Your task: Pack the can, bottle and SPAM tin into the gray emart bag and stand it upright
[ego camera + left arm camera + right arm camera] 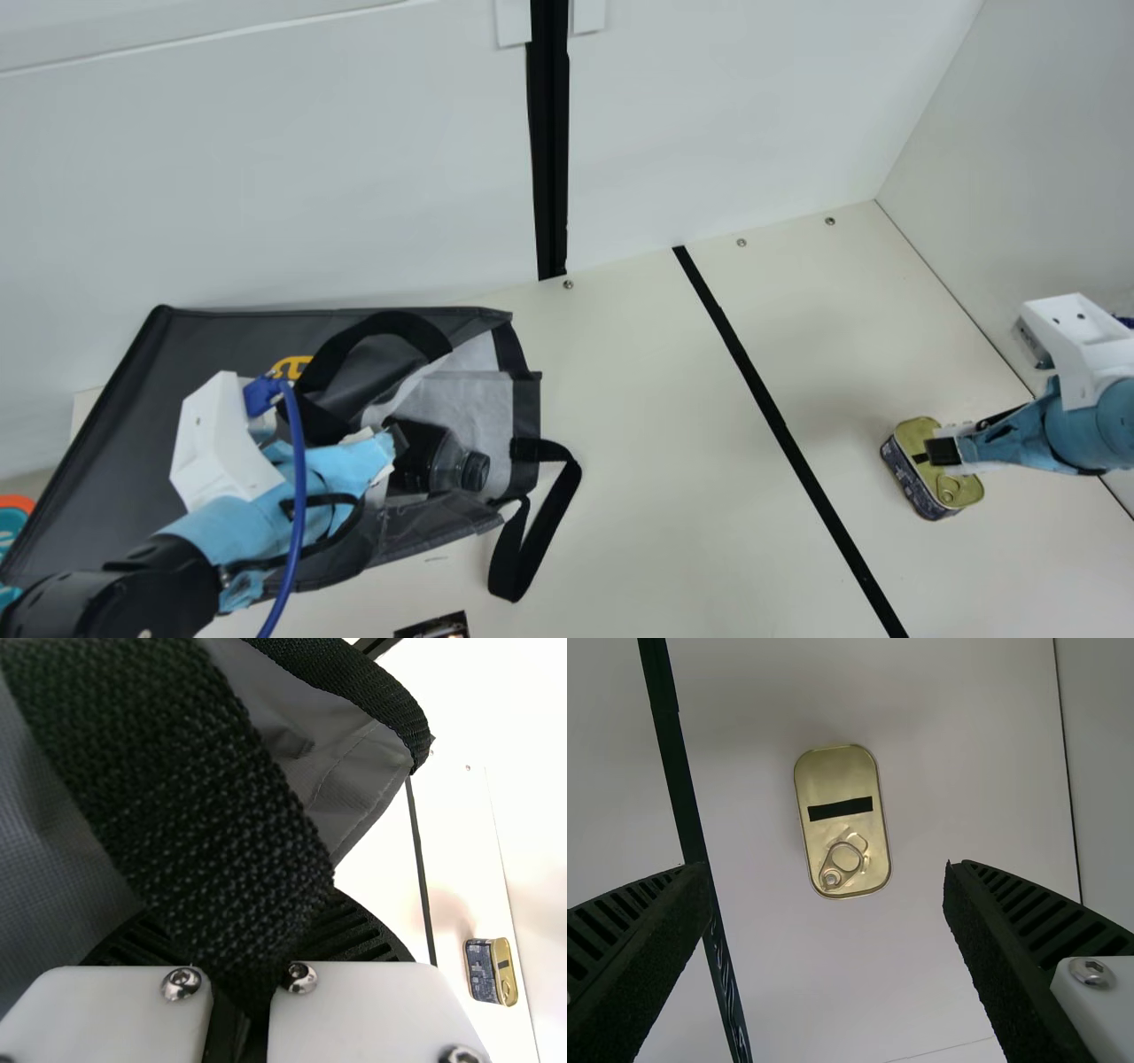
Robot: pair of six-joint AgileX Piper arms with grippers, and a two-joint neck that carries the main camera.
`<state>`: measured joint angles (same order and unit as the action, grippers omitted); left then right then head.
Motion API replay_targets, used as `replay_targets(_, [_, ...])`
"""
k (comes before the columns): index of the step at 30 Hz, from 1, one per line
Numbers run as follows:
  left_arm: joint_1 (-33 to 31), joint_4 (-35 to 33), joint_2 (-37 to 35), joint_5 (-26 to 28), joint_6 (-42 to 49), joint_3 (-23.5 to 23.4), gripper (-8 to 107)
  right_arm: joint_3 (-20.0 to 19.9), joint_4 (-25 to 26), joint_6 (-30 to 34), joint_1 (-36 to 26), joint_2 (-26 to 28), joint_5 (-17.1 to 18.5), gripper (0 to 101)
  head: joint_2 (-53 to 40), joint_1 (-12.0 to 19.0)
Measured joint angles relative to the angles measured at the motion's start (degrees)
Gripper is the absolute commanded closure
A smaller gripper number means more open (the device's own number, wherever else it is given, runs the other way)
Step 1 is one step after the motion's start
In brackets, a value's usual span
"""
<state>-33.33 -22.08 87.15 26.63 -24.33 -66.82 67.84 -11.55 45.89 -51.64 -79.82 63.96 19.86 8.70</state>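
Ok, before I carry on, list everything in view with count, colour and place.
Bag: one, gray, lying on the table's left side
Handles: two, black, on the bag
Bottle: one, dark, black-capped, lying in the bag's mouth
SPAM tin: one, gold lid, dark sides, right side
Table: one, cream, underneath
Tape line: one, black, across the table
Screws: three, silver, back edge
Wall strip: one, black, back wall
Tabs: two, white, beside the strip's top
Edge items: orange-teal, left; dark, bottom; identities unclear
Left gripper: one, black fingers, shut on a handle
Right gripper: one, black fingers, open above the tin
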Motion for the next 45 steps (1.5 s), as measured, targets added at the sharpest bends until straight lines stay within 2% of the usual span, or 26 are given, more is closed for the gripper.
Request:
replay_targets(16, [0.0,0.0,0.0,0.0,0.0,0.0,107,-1.18,-0.21,3.74,-0.66,-5.45,-1.94,6,0.0,0.0])
replay_targets(45, [0.0,0.0,0.0,0.0,0.0,0.0,107,-3.84,1.44,0.49,3.06,-16.16,-10.16,6,0.09,0.0])
